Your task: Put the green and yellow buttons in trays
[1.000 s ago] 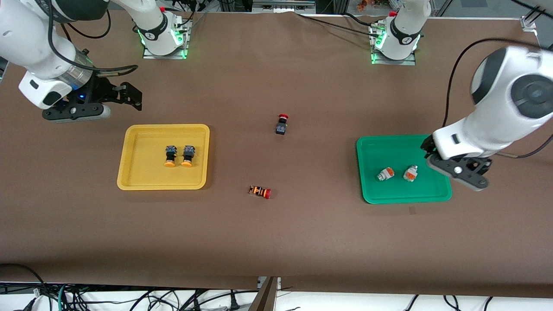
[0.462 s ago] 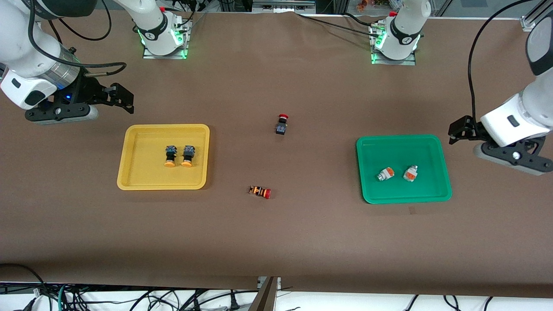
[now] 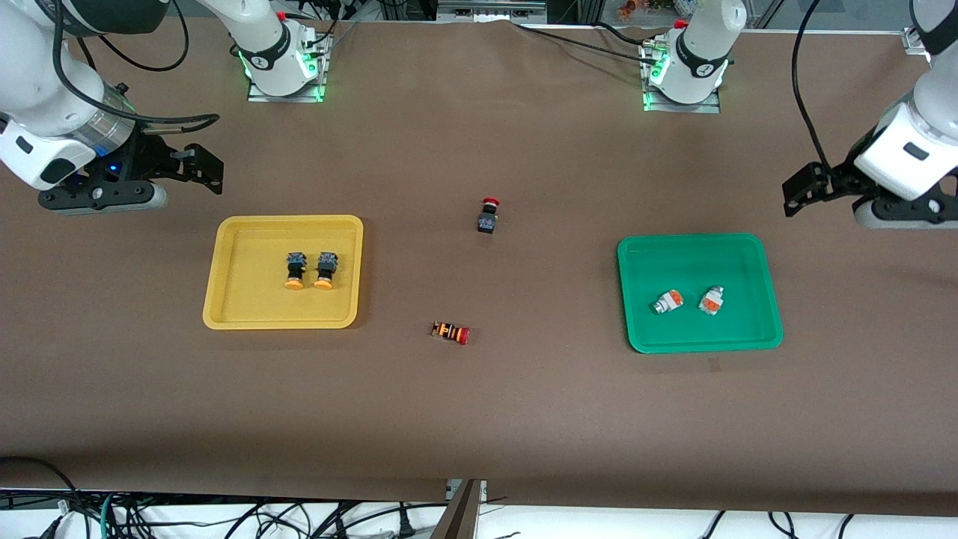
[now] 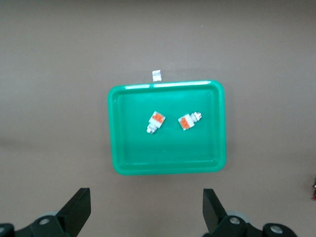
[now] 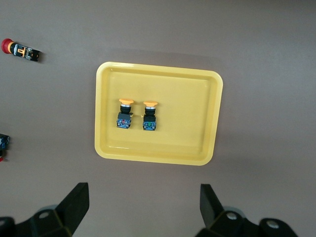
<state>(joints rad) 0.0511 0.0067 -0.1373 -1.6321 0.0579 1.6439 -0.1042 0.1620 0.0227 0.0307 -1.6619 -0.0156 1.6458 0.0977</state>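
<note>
The yellow tray [image 3: 284, 220] holds two black-bodied buttons with orange-yellow caps [image 3: 296, 270] [image 3: 325, 270], side by side. The green tray [image 3: 696, 239] holds two white-and-silver buttons with orange blocks [image 3: 666, 302] [image 3: 711, 300]. My left gripper [image 3: 802, 193] is open and empty, in the air off the green tray's corner toward the left arm's end. My right gripper [image 3: 198, 168] is open and empty, in the air off the yellow tray's corner toward the right arm's end. The left wrist view shows the green tray [image 4: 165, 84] past the open left gripper [image 4: 146, 212]. The right wrist view shows the yellow tray [image 5: 158, 66] past the open right gripper [image 5: 144, 207].
A black-bodied switch with a red cap [image 3: 489, 215] stands mid-table between the trays. An orange-striped switch with a red cap [image 3: 450, 332] lies nearer to the front camera. A small white scrap [image 4: 156, 75] lies beside the green tray's rim.
My left gripper has pulled away from over the green tray's corner toward the left arm's end of the table. My right gripper has drifted slightly away from the yellow tray. The buttons have not moved.
</note>
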